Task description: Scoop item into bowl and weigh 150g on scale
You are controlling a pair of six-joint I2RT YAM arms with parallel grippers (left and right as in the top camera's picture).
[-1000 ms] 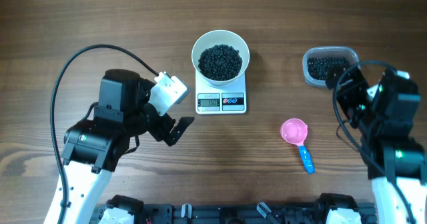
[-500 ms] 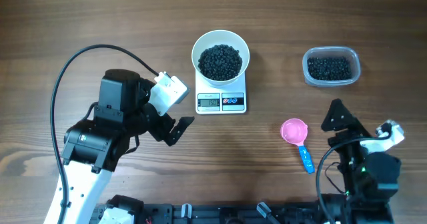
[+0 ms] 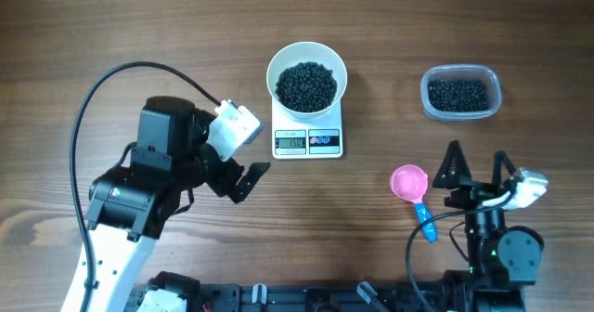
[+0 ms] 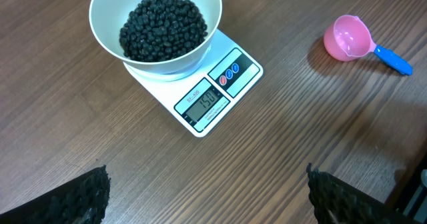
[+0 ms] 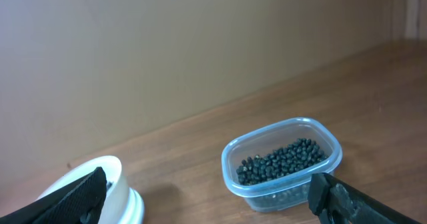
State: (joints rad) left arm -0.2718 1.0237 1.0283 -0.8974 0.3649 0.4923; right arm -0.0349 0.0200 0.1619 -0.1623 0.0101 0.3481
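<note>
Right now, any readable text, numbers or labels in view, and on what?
"150": on the display of the scale.
Small print above the display: too small to read.
Marks on the three buttons: blurred, unreadable.
No other text visible.

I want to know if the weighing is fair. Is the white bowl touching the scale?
Touching. The left wrist view shows the white bowl, filled with black beans, resting directly on the top of the scale, with no gap.
</note>
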